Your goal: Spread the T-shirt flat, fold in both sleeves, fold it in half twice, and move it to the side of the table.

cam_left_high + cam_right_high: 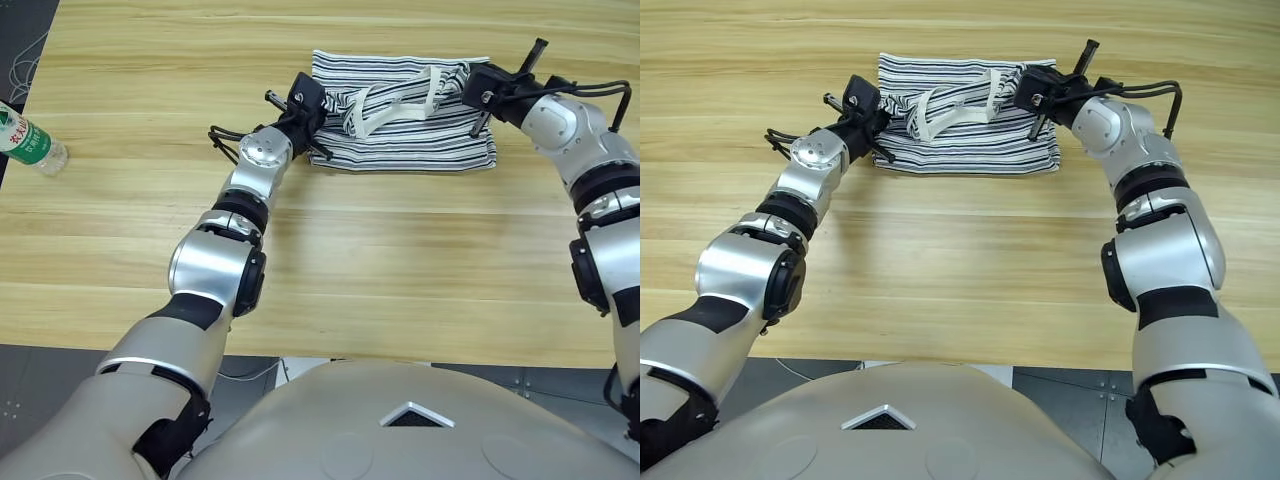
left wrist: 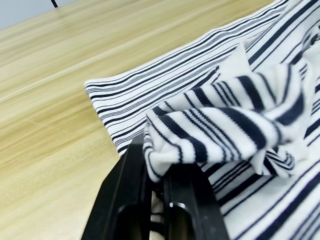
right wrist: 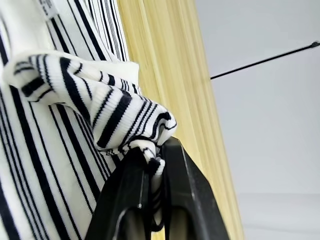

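Closest to us are the fingers (image 2: 131, 192) of the left gripper (image 2: 157, 167), clamped tight on a bunched-up fold of the striped T-shirt (image 1: 420, 140). The cloth spills out over the fingertips in a crumpled wad, and the flat layers lie right behind it. Same deal on the other side: the right gripper (image 3: 154, 160) has its fingers (image 3: 186, 187) pinched closed on a rolled lump of the shirt, with flat stripes beside it and the wood edge just past that.

From the head view, we see the T-shirt already folded into a compact rectangle. It sits toward 12 o'clock on the tabletop (image 1: 400, 270), a bit right of centre. The left gripper (image 1: 320, 108) is at the shirt's 9 o'clock edge and the right gripper (image 1: 468, 85) is up around its 2 o'clock corner. Both are touching the fabric. Between them the top layer is lifted and rumpled, and a loop of white trim (image 1: 433, 90) lies across the stripes. The near edge of the rectangle, at 6 o'clock, lies flat and fairly straight.

Way off at the tabletop's 9 o'clock edge is a bottle (image 1: 30, 140) with a green label, well apart from the shirt.
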Controlling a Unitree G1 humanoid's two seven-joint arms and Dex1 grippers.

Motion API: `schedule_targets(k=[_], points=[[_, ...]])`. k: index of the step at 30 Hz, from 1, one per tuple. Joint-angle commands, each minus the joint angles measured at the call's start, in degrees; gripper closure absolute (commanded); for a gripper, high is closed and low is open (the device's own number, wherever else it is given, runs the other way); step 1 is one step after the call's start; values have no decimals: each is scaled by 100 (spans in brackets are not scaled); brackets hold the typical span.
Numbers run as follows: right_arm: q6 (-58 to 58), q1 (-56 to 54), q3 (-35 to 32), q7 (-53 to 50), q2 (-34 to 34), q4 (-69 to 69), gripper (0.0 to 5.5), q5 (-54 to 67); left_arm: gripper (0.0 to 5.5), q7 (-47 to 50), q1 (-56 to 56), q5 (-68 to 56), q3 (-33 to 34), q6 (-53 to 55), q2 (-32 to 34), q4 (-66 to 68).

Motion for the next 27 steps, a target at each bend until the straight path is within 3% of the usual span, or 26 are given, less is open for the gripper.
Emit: schedule_targets(k=[1, 7, 9, 20, 24, 27], points=[[352, -255, -222, 85, 160, 102, 540, 105, 534, 10, -220, 0, 259, 18, -43, 76], [1089, -329, -341, 142, 233, 226, 540, 44, 534, 74, -524, -252, 836, 194, -44, 74], [1353, -340, -378, 42, 246, 253, 488, 38, 534, 176, -651, -365, 1055, 297, -55, 80], [2026, -404, -547, -120, 428, 278, 316, 92, 534, 350, -881, -323, 1375, 764, -207, 159], [1917, -463, -657, -178, 569, 242, 241, 141, 454, 329, -851, -240, 1366, 884, -279, 165], [1331, -420, -810, 294, 793, 96, 197, 347, 438, 434, -871, -211, 1377, 928, -277, 171]])
